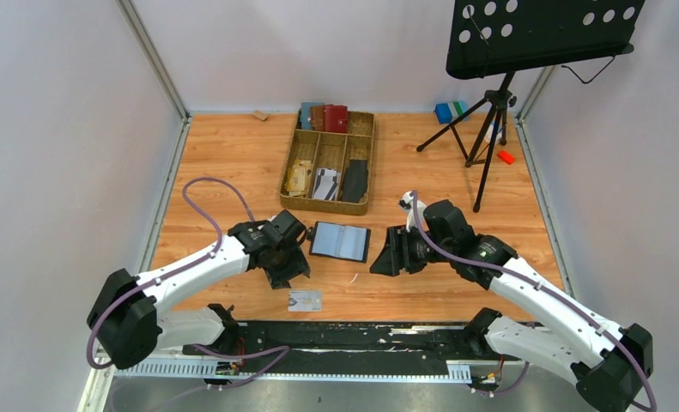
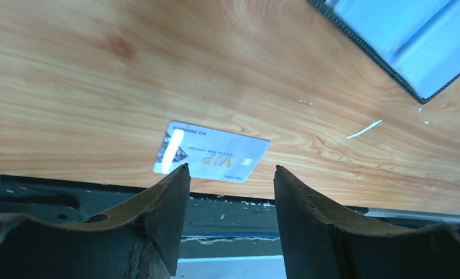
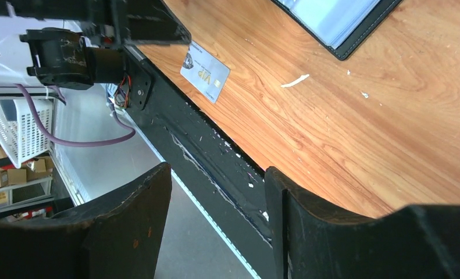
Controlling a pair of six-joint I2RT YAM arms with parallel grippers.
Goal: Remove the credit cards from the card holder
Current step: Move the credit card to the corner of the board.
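Here, 1 glossy rectangular credit card (image 2: 211, 152) lies on wood-grain table (image 2: 88, 81).

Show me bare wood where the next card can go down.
Free: the wood right of the loose card, below the card holder; also the wide stretch left of the tray. Crowded: beside the holder, between left gripper and right gripper.

Wicker tray (image 1: 323, 207) (wallets (image 1: 331, 118) inside) near music stand (image 1: 537, 34).

Plain grey walls (image 1: 52, 129) box in a wood-grain desk (image 1: 233, 163). Black music stand (image 1: 537, 34) sits at the back right corner. Past the near edge there's a white basket (image 3: 15, 131) and some cardboard boxes (image 3: 9, 168).
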